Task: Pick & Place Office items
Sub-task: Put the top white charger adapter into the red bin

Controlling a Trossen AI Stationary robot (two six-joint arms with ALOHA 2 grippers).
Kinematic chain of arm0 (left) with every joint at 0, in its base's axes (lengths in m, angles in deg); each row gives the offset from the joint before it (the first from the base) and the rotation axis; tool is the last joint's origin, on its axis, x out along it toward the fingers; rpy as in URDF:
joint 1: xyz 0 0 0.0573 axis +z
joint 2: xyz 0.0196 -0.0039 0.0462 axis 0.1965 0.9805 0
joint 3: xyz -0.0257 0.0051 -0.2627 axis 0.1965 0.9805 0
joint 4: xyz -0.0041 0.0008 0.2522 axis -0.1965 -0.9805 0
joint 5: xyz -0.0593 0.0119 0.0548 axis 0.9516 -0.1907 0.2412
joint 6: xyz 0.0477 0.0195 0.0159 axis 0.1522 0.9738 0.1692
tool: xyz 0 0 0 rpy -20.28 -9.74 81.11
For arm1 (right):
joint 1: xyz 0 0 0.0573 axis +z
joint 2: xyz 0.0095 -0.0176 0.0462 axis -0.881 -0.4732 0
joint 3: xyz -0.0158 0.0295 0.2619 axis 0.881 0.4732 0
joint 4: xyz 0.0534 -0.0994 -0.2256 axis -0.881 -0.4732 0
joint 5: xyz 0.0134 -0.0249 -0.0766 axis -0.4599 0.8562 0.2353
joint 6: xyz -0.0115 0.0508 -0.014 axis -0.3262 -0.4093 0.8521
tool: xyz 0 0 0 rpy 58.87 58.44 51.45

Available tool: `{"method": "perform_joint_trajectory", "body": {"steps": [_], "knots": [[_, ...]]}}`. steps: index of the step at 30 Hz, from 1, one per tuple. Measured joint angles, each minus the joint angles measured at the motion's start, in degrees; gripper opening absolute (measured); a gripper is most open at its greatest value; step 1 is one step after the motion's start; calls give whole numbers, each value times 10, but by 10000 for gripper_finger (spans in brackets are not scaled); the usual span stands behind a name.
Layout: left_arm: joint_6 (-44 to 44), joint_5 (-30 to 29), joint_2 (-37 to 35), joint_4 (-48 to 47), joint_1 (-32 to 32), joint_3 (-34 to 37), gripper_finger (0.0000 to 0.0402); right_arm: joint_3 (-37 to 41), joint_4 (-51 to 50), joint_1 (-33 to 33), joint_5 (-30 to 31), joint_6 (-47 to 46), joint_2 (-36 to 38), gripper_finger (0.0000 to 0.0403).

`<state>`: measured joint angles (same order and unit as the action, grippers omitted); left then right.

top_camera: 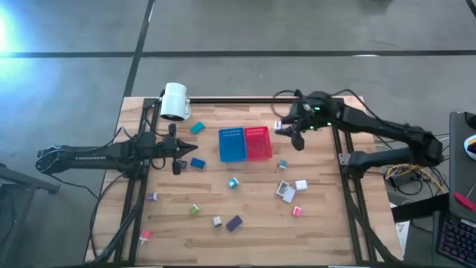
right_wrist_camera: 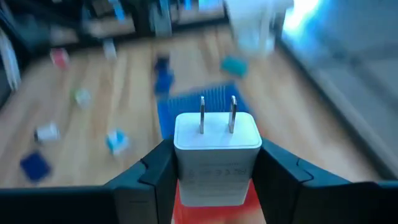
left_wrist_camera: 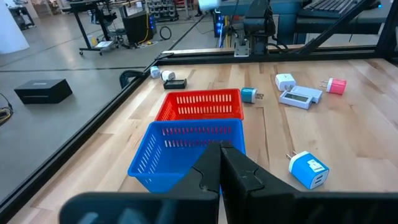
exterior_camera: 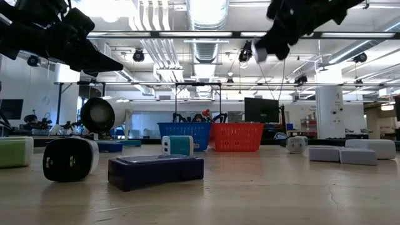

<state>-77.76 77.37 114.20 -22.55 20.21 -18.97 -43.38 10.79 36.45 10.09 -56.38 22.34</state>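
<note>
Between the fingers of the right claw (right_wrist_camera: 216, 177), a white plug adapter (right_wrist_camera: 216, 155) is gripped prongs-forward, lifted clear of the desk (top_camera: 327, 231) just right of the red bin (top_camera: 258, 142) in the high view, presumably for dropping in. The blue bin (top_camera: 232, 144) touches the red one. The left claw (left_wrist_camera: 221, 171) is closed and empty, beside a blue adapter (top_camera: 197, 162). Loose items are scattered toward the lower frame, away from both arms; open room lies around the bins.
</note>
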Motion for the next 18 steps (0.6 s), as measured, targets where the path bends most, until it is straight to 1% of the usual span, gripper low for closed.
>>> {"method": "perform_joint_trajectory", "body": {"steps": [4,9,15,18], "knots": [[-4,0,0,-4,0,0,5,66,118,4,0,-29,76,156],[-4,0,0,-5,0,0,5,158,213,5,9,-38,154,156],[-1,0,0,-5,0,0,5,290,378,5,23,-60,214,156],[-2,0,0,-5,0,0,5,348,439,6,23,-68,232,156]]}}
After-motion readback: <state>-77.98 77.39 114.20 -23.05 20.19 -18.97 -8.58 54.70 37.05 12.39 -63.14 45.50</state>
